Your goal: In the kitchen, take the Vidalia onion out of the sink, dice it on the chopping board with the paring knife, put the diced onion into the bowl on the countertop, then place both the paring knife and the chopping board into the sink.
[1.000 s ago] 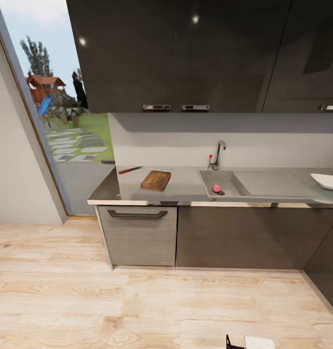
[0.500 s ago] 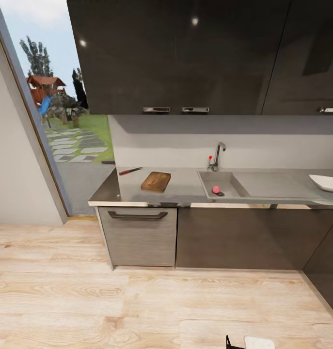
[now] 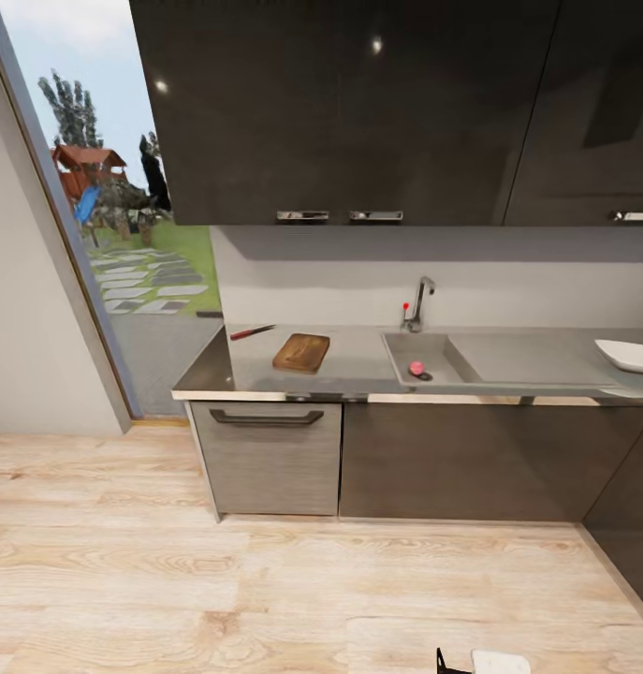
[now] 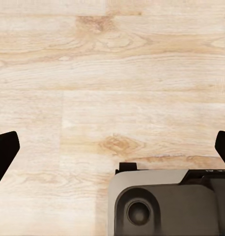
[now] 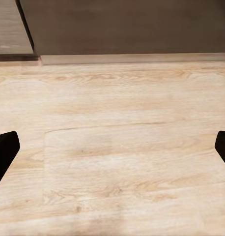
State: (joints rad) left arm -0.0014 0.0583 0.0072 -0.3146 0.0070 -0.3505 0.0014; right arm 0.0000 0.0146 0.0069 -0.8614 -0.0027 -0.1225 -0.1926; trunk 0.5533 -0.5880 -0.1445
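From the head view, the grey steel sink (image 3: pixel 431 356) sits in the smooth grey tabletop (image 3: pixel 358 360) with a chrome tap (image 3: pixel 419 300) behind it. The small round pinkish-red onion (image 3: pixel 416 368) lies inside the sink, next to the dark drain. The dark brown wooden chopping board (image 3: pixel 301 352) lies flat on the tabletop, near the sink on its window side. The slim red-handled paring knife (image 3: pixel 252 331) lies past the board, further from the sink and apart from the board. The white square bowl (image 3: pixel 628 355) sits on the other side of the sink, well apart from it, at the picture's edge. Dark cabinets (image 3: pixel 358 103) hang above the sink.

The wrist views look down at the light wooden floor (image 4: pixel 112 73), which the head view sees only from far away. In the left wrist view, the left fingers (image 4: pixel 4 152) are spread wide apart, holding nothing, above a grey robot part (image 4: pixel 166 201). In the right wrist view, the right fingers (image 5: pixel 4 150) are also spread wide and empty, with the bottom of the dark cabinet doors (image 5: pixel 127 27) beyond the floor.
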